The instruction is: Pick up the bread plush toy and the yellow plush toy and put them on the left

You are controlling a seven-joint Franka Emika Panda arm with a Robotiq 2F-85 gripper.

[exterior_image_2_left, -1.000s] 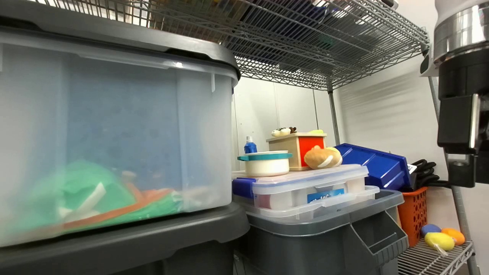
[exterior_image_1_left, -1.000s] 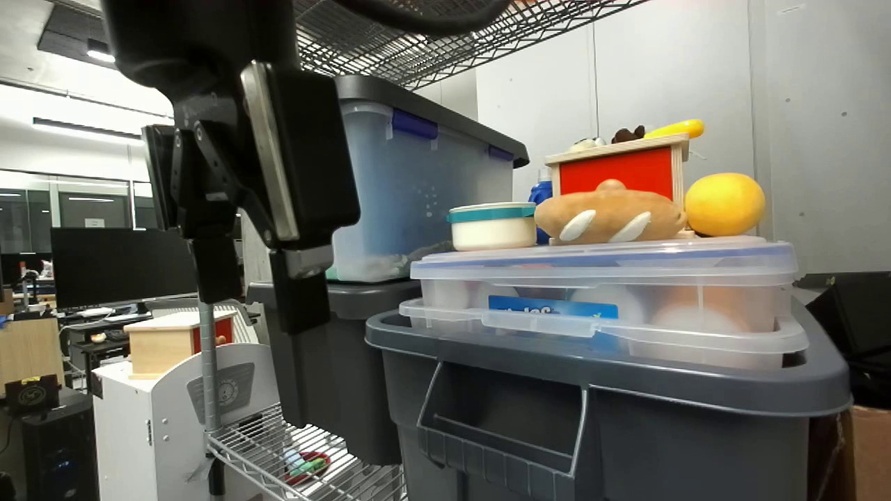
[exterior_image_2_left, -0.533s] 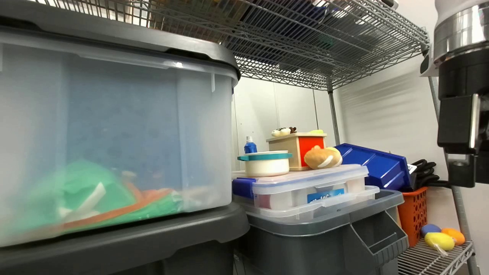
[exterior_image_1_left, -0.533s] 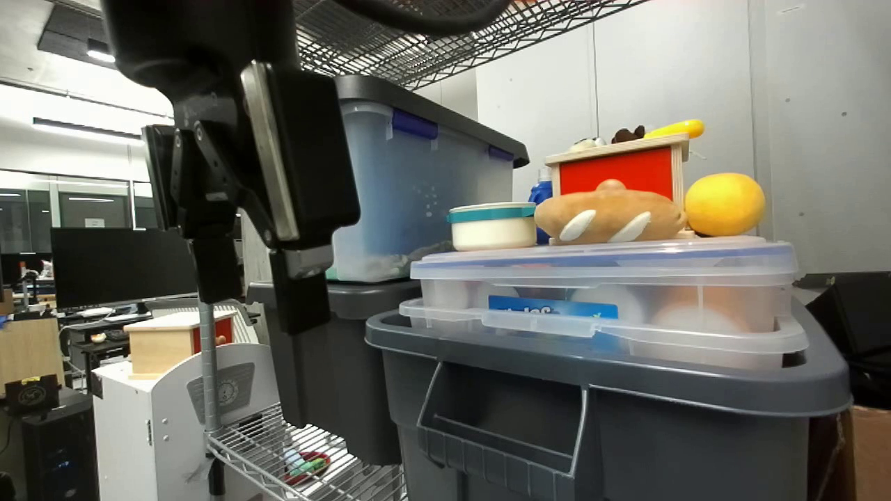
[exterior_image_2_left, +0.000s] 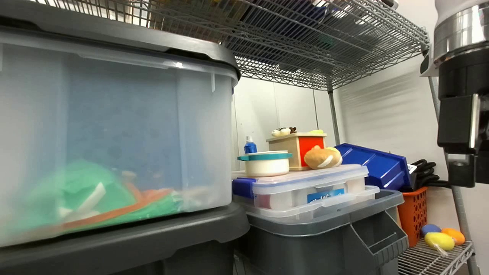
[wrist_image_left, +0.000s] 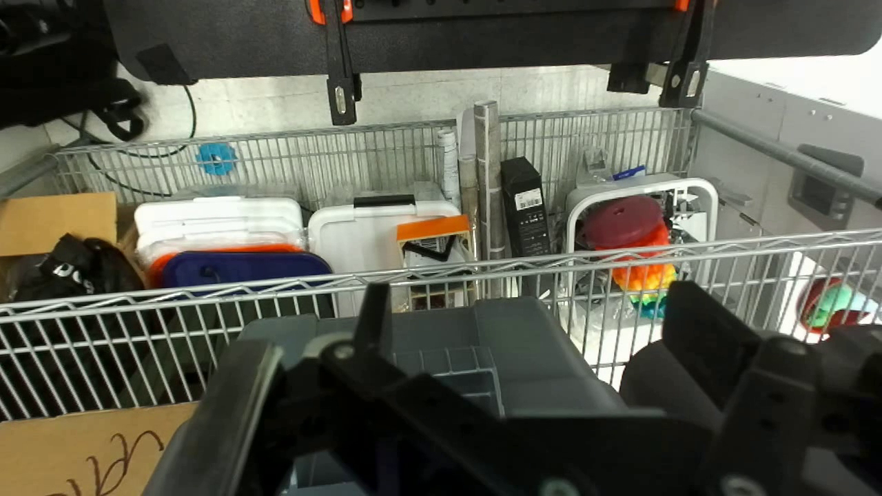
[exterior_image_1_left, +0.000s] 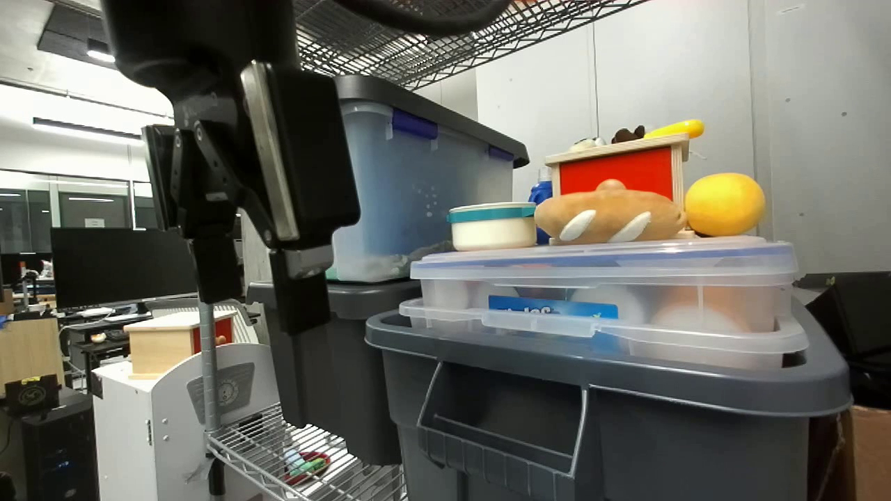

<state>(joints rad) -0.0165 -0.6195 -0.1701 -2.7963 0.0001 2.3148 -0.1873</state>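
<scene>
The bread plush toy (exterior_image_1_left: 609, 217) is tan with white stripes and lies on the lid of a transparent container (exterior_image_1_left: 605, 268). It also shows in an exterior view (exterior_image_2_left: 323, 157). The yellow plush toy (exterior_image_1_left: 724, 204) is round and sits just right of the bread on that lid. In an exterior view the yellow toy (exterior_image_2_left: 335, 149) is mostly hidden behind the bread. My gripper (exterior_image_1_left: 261, 316) hangs away from both toys, with the fingers pointing down. In the wrist view my gripper (wrist_image_left: 530, 303) is open with nothing between its fingers. Both toys are out of the wrist view.
A wooden box with a red front (exterior_image_1_left: 616, 174) stands behind the bread. A white pot with a teal rim (exterior_image_1_left: 492, 228) is left of it. A large transparent bin (exterior_image_1_left: 418, 188) stands further left. A wire shelf (exterior_image_2_left: 290, 42) hangs above. A grey bin (exterior_image_1_left: 626, 431) supports the container.
</scene>
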